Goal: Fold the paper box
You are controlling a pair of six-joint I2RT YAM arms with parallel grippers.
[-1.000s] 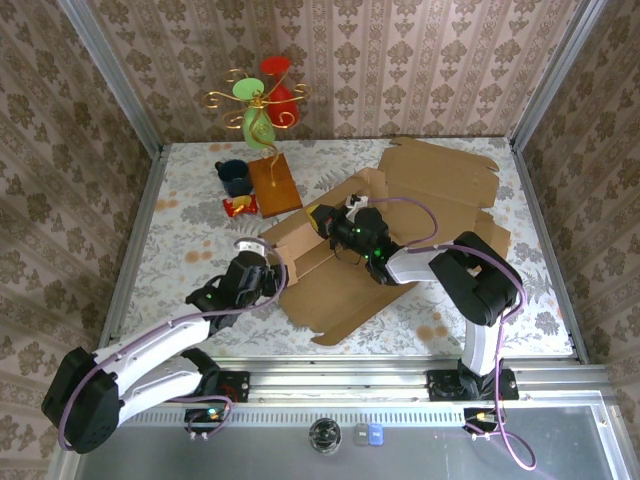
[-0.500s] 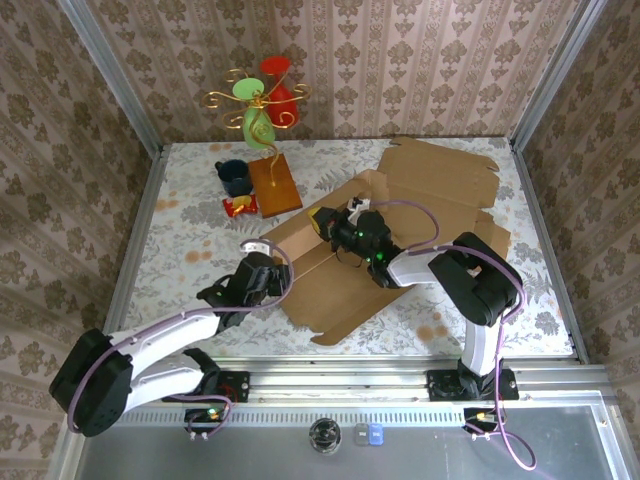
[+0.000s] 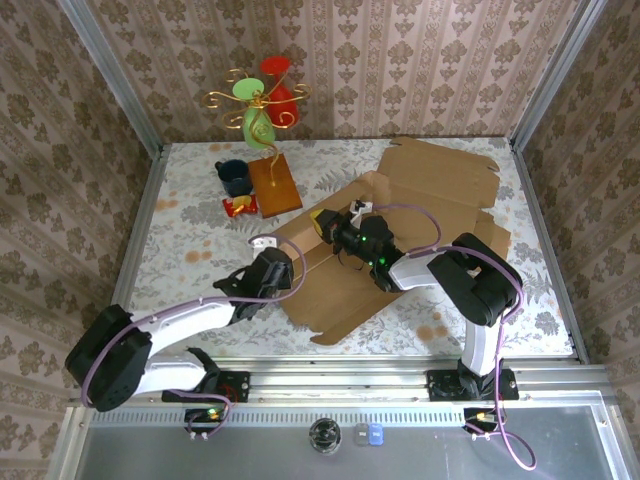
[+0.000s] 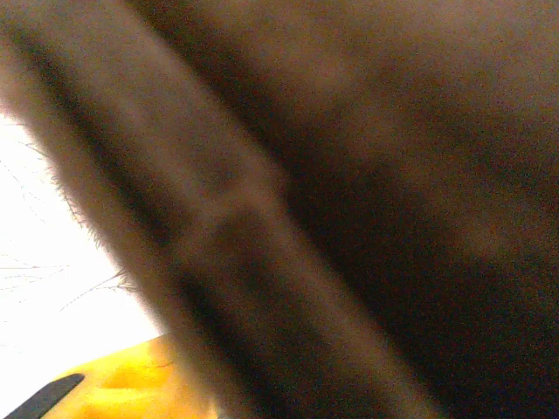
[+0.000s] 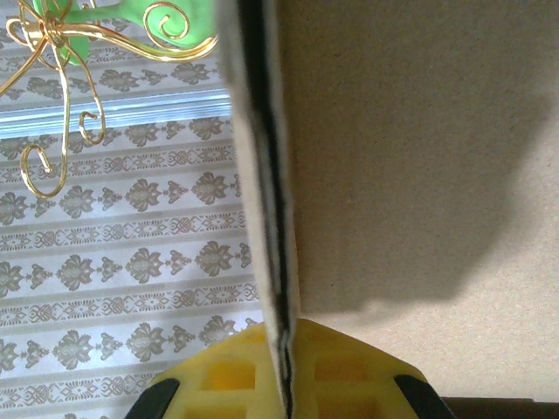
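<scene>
I am holding my left arm stretched low over the table point(image 3: 190, 240) from its near-left base, forearm pointing right and far. The left gripper point(image 3: 277, 270) is sitting at the near-left edge of the box point(image 3: 440, 190). The box is lying mostly flat on the right half of the table, with one panel point(image 3: 300, 243) standing up near its left side.

My right arm is bending back on itself from its near-right base, elbow out to the right and wrist pointing left. The right gripper point(image 3: 326, 226) is pinching that raised panel. At the right wrist, the cardboard edge is running down between the yellow pads point(image 5: 218, 377), which are clenched on it.

At the left wrist, blurred brown cardboard is pressing close to the lens, with a yellow pad point(image 4: 122, 386) peeking out lower left. My left jaws are still standing apart and closing, not yet gripping the box.
</scene>
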